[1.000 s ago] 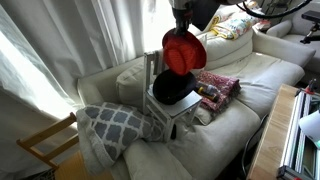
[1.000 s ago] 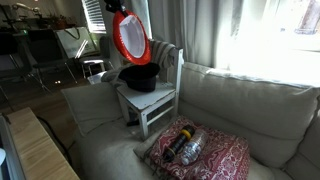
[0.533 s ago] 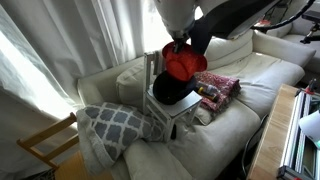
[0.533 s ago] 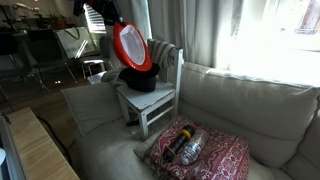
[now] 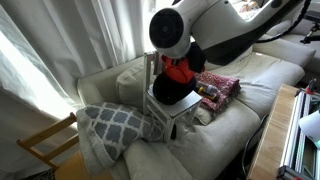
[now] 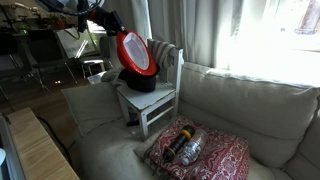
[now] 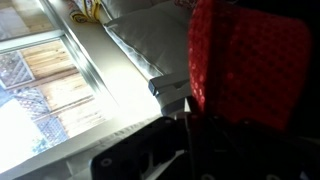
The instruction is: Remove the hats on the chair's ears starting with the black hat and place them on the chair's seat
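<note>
The black hat [image 5: 172,90] lies on the seat of the small white chair [image 6: 160,104]; it also shows in an exterior view [image 6: 137,80]. The red hat [image 6: 136,55] hangs tilted just above the black hat, held by my gripper [image 6: 120,33], which is shut on its upper edge. In an exterior view the red hat [image 5: 180,70] peeks out below my arm, and the gripper itself is hidden there. In the wrist view the red hat [image 7: 250,65] fills the right side. The chair's back posts [image 6: 180,55] are bare.
The chair stands on a cream sofa [image 6: 240,100]. A grey-patterned cushion [image 5: 115,125] lies beside it, and a red patterned cushion [image 6: 200,150] with a dark object on it. A natural-wood chair frame [image 5: 45,145] stands off the sofa. Curtains [image 5: 60,40] hang behind.
My arm has come down with the red hat, from a little higher to just over the black hat on the seat.
</note>
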Robot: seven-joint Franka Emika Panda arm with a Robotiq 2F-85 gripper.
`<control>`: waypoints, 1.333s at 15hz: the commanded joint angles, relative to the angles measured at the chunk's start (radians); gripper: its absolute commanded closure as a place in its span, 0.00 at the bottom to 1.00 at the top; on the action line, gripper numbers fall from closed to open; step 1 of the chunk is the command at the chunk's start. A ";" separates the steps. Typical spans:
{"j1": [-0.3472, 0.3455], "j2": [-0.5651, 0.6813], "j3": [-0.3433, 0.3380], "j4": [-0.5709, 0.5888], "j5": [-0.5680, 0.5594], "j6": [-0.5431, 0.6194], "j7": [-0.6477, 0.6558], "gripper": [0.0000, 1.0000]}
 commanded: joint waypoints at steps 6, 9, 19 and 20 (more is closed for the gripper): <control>0.042 0.108 0.024 0.046 -0.093 -0.141 0.062 0.99; 0.044 0.140 0.027 0.052 -0.089 -0.137 0.061 0.99; 0.000 0.206 0.035 0.129 0.110 0.018 0.067 0.99; 0.003 0.208 0.030 0.133 0.127 0.039 0.071 0.99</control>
